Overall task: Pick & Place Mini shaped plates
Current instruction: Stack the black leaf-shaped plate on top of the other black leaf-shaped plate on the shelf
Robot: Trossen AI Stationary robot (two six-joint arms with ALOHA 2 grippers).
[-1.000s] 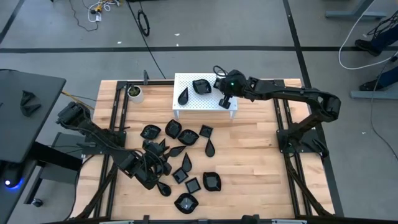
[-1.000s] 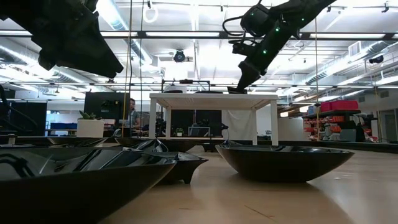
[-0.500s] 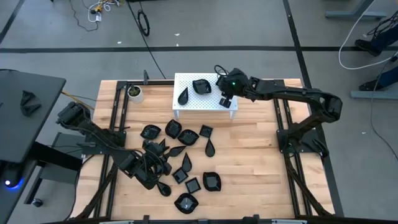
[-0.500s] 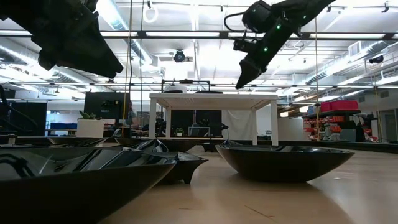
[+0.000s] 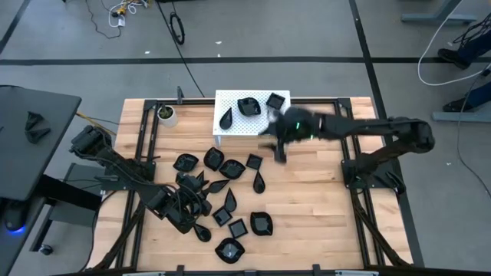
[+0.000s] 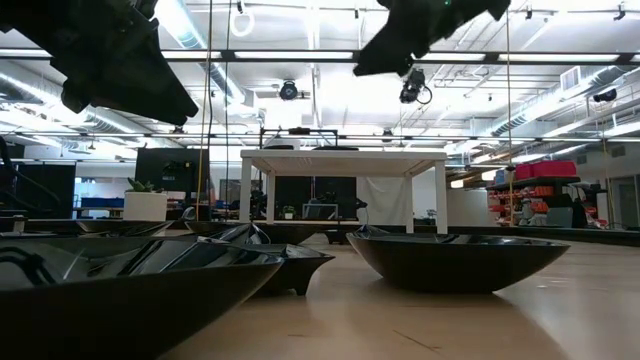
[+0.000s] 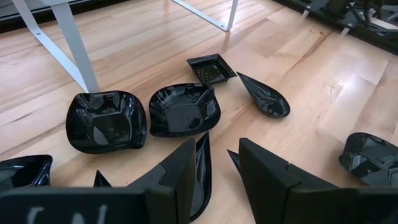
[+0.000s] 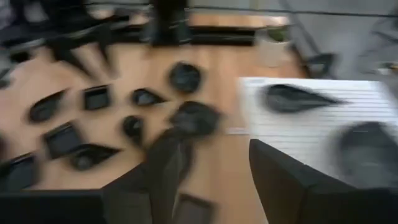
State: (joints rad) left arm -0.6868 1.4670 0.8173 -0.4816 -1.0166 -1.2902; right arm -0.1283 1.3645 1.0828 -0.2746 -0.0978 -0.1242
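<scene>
Several mini shaped plates, glossy black, lie scattered on the wooden table (image 5: pixel 307 207), among them a lobed one (image 7: pixel 106 121) and a square one (image 7: pixel 211 67). A small white stand (image 5: pixel 253 126) at the far middle bears a teardrop plate (image 5: pixel 227 118), a lobed plate (image 5: pixel 248 106) and a square plate (image 5: pixel 275 100). My right gripper (image 5: pixel 278 147) hangs open and empty just off the stand's near right corner, above the table. My left gripper (image 5: pixel 198 205) stands open low over the cluster, with nothing between its fingers. The black plates below it lie on the table.
A white cup with a green plant (image 5: pixel 166 114) stands at the far left. Black frame rails (image 5: pixel 351 165) run along the table's left and right sides. Bare wood lies to the right of the cluster. In the low view a wide plate (image 6: pixel 450 260) sits close in front.
My right gripper has opened and let go of the square plate, which now rests on the white stand's far right corner. It has then risen and swung off the stand toward the table's near side and the cluster.
</scene>
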